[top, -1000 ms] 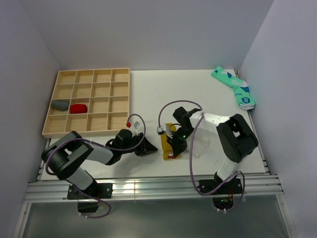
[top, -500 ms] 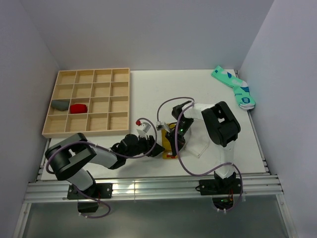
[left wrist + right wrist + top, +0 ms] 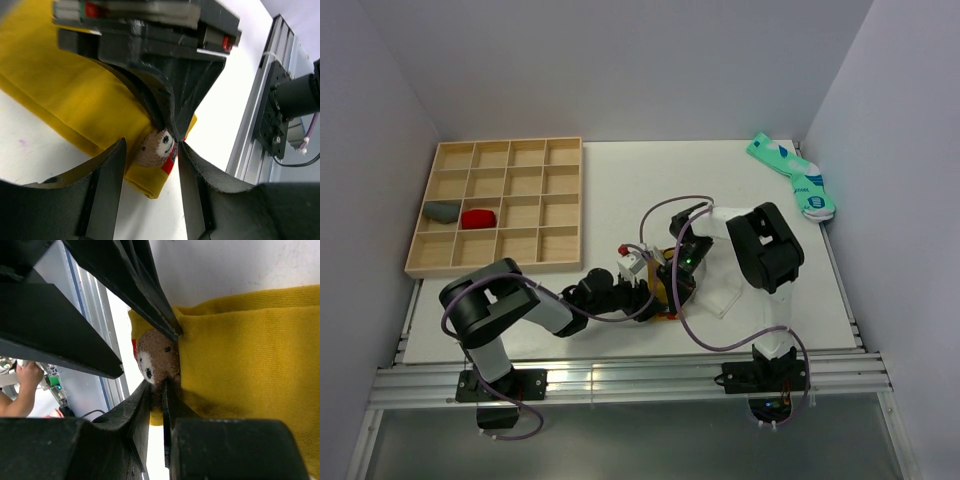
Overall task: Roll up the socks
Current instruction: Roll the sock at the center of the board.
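Note:
The mustard-yellow sock (image 3: 666, 283) lies at the table's front centre. Its end bears a brown, white and red mark (image 3: 159, 146). My right gripper (image 3: 157, 385) is shut on the sock's edge right by that mark (image 3: 152, 357); in the top view it (image 3: 673, 293) comes from the right. My left gripper (image 3: 151, 145) is open, its two fingers standing either side of the marked end without closing on it; in the top view it (image 3: 645, 292) reaches in from the left. The white sock (image 3: 723, 297) lies flat just right of the yellow one, faint against the table.
A wooden compartment tray (image 3: 498, 205) stands at the back left, with a grey bundle (image 3: 443, 211) and a red bundle (image 3: 478, 218) in it. Teal patterned socks (image 3: 795, 176) lie at the back right. The metal rail (image 3: 620, 380) runs along the near edge.
My left arm has swung right, bringing its open gripper up to the sock's marked end. My right arm was already over the sock and has held still for the last half second.

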### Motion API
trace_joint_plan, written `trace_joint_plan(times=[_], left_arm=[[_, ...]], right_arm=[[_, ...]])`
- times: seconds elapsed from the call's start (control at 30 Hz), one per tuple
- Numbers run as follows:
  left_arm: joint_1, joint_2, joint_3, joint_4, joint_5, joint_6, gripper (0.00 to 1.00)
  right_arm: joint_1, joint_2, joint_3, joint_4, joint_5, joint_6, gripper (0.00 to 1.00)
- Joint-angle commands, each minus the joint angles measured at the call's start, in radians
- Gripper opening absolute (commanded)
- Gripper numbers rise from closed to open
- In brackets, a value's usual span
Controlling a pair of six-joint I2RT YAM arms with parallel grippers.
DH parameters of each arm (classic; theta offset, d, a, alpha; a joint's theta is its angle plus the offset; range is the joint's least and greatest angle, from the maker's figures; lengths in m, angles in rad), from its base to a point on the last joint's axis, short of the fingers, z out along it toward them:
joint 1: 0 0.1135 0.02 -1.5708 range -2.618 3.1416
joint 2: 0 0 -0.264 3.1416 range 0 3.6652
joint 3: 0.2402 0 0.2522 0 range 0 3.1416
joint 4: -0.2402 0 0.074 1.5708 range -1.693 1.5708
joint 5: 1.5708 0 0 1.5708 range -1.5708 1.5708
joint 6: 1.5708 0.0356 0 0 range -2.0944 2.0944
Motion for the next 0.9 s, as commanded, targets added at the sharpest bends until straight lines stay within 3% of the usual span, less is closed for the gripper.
trace_joint_plan(times=[0.0,0.33,0.53,0.7,0.77,0.87], left_arm=[[-0.007,0.042,0.033,0.059,0.065,0.041,0.51],[-0.007,0.106,0.033,0.108,0.122,0.011,0.51],[-0.007,0.106,0.028,0.081,0.122,-0.005,0.43],[-0.009,0.109,0.039,0.024,0.128,-0.020,0.12],[-0.009,0.114,0.044,0.000,0.134,-0.029,0.01],[-0.009,0.112,0.042,-0.023,0.128,-0.061,0.00]], right_arm=[[-0.018,0.017,0.031,-0.016,0.009,-0.016,0.11],[-0.046,0.035,0.038,-0.033,0.008,-0.020,0.11],[-0.058,0.032,0.026,-0.013,0.023,-0.004,0.12],[-0.058,-0.003,-0.001,0.048,0.042,0.044,0.18],[-0.058,-0.022,-0.005,0.057,0.042,0.050,0.26],[-0.059,-0.063,-0.020,0.091,0.051,0.085,0.36]])
